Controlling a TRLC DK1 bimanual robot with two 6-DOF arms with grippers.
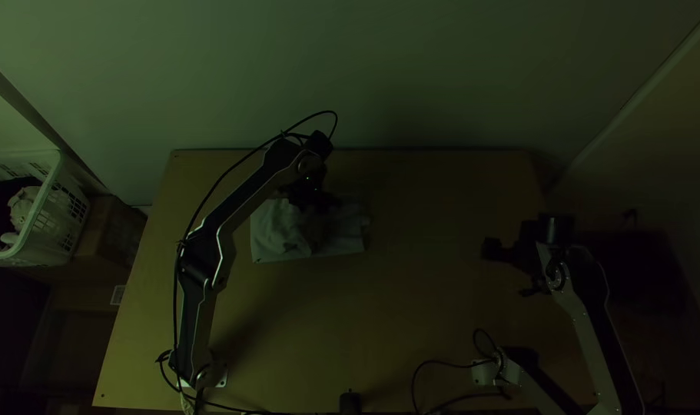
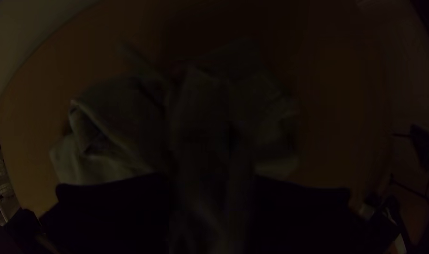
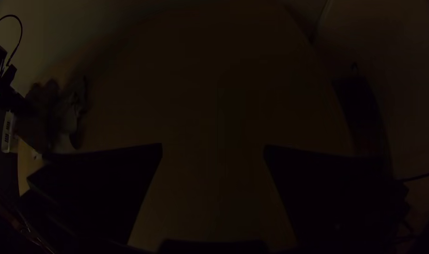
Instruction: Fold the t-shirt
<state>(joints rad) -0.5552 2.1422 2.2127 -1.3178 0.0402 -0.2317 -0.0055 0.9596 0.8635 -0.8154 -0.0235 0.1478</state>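
T-shirt is lying rumpled under left tool, can't tell its grip; right tool is sitting spread. Likely mid-fold, next move requiring smoothing.

In the top view, there is room to pass over the table's bare middle and up towards one o'clock. The left arm blocks eight to eleven, with the rumpled t-shirt at eleven; the right arm blocks three to four.
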